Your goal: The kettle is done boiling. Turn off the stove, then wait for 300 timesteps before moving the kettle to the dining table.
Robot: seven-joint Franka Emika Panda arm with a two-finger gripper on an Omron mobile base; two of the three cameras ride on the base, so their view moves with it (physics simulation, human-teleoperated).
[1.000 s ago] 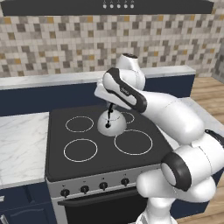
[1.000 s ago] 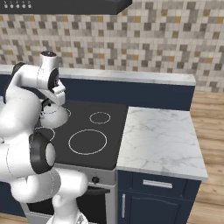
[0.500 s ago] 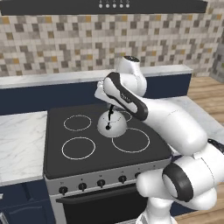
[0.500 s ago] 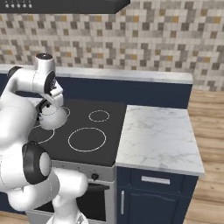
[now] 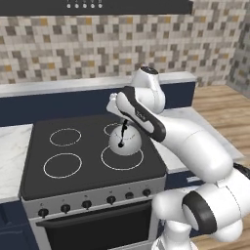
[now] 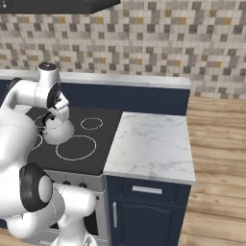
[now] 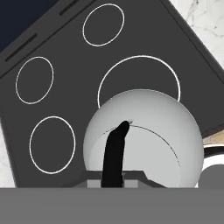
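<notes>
Item: kettle point(image 5: 125, 140), hanging by its black handle point(image 7: 114, 153) from my closed hand point(image 5: 124, 128), above the stove point(image 5: 73, 171). Step, I judge: transport. Next: carry it to the dining table.

Kettle point(image 5: 125, 141) in pincer point(image 5: 124, 124) above stove point(image 5: 88, 156)

Change record, as we read it: the base has driven on, so both base views have swung toward the wooden floor and the whole scene sits differently. The kettle point(image 5: 125, 141), carried by the gripper point(image 5: 123, 128) on its handle point(image 7: 114, 154), now hangs over the stove point(image 5: 34, 166) near the front right burner ring point(image 5: 122, 156), further right than before.
</notes>
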